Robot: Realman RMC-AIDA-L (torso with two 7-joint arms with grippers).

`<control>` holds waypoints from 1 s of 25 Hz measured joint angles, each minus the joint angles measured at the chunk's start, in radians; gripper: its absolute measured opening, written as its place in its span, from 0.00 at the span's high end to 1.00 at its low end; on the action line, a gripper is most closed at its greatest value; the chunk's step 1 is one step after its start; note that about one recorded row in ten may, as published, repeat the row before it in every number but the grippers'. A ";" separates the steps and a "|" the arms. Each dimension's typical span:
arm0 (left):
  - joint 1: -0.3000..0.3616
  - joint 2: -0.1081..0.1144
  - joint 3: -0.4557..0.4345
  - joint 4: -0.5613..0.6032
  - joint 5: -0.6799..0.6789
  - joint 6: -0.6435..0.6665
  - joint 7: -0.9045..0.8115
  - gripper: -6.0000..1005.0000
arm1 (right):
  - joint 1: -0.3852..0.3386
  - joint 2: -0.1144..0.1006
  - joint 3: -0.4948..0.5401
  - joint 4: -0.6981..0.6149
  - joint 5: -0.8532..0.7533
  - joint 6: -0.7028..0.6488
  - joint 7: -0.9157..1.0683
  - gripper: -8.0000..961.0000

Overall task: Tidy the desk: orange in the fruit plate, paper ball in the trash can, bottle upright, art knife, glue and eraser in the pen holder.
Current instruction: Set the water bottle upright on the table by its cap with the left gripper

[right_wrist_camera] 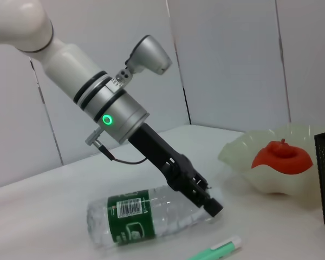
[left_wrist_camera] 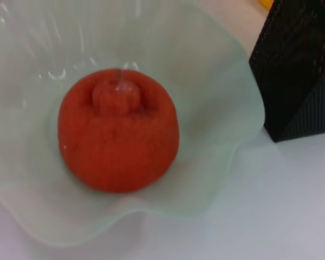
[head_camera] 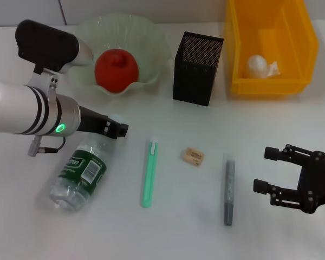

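The orange (head_camera: pixel 116 70) lies in the fruit plate (head_camera: pixel 151 40), and shows left of the middle in the left wrist view (left_wrist_camera: pixel 118 130). The paper ball (head_camera: pixel 256 66) is in the trash can (head_camera: pixel 273 81). The bottle (head_camera: pixel 78 173) lies on its side at the front left. My left gripper (head_camera: pixel 117 129) slopes down over its cap end and hides the cap, as the right wrist view (right_wrist_camera: pixel 208 201) also shows. The green art knife (head_camera: pixel 149 173), the eraser (head_camera: pixel 192 156) and the grey glue stick (head_camera: pixel 228 189) lie on the table. The pen holder (head_camera: pixel 197 67) stands upright. My right gripper (head_camera: pixel 268 170) is open and empty, right of the glue.
The white table (head_camera: pixel 173 227) holds everything. The fruit plate, pen holder and trash can stand in a row along the back. Grey wall panels (right_wrist_camera: pixel 233 59) rise behind the table.
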 joint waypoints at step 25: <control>0.321 0.004 -0.366 0.107 -0.828 0.134 1.046 0.55 | 0.019 -0.005 0.000 0.000 0.000 0.001 0.030 0.18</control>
